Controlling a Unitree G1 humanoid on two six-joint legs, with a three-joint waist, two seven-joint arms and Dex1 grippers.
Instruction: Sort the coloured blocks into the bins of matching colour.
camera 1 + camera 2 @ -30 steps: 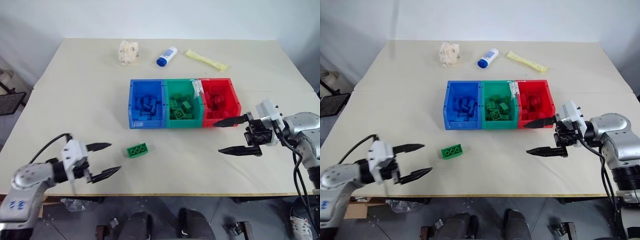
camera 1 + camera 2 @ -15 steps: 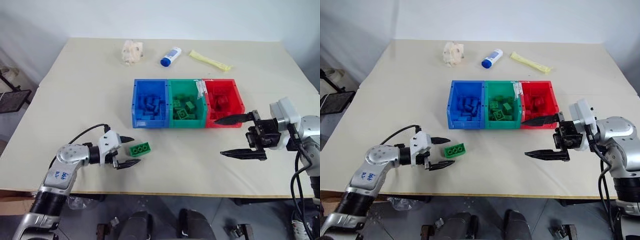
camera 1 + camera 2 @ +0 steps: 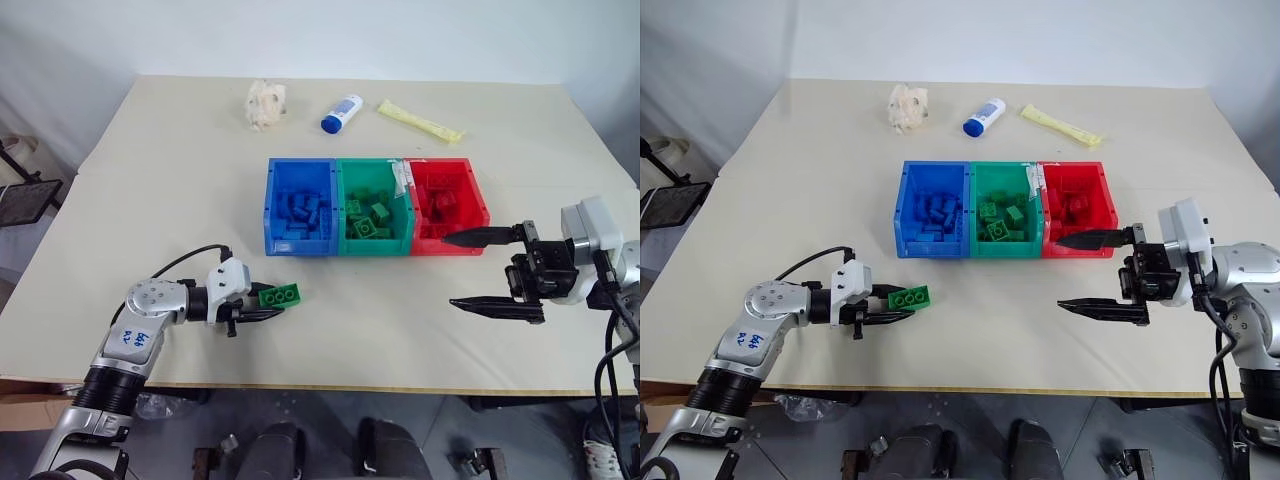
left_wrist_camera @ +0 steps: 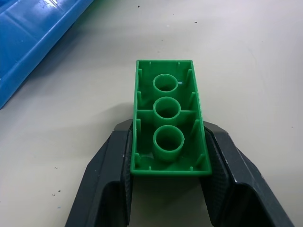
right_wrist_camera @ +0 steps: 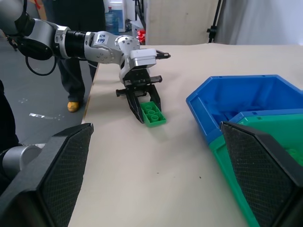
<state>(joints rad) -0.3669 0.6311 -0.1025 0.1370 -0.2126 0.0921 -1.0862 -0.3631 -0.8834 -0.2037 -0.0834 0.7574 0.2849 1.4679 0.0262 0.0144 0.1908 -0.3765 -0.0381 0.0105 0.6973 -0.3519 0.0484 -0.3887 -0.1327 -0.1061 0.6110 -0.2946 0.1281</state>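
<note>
Left end effector [image 3: 262, 305] pinching long green studded plastic brick [image 3: 279, 297] by long sides on bench; light, rigid, likely slick. Right end effector [image 3: 487, 272] spread.

Silver arms, blk cables, blk fingers [image 3: 262, 315]; blue markings, prob. stickers.

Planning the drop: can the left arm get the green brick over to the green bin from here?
Probably yes. The left gripper is shut on the green brick, and bare table lies between it and the green bin. The blue bin sits nearer, so expect an angled reach around it.
</note>
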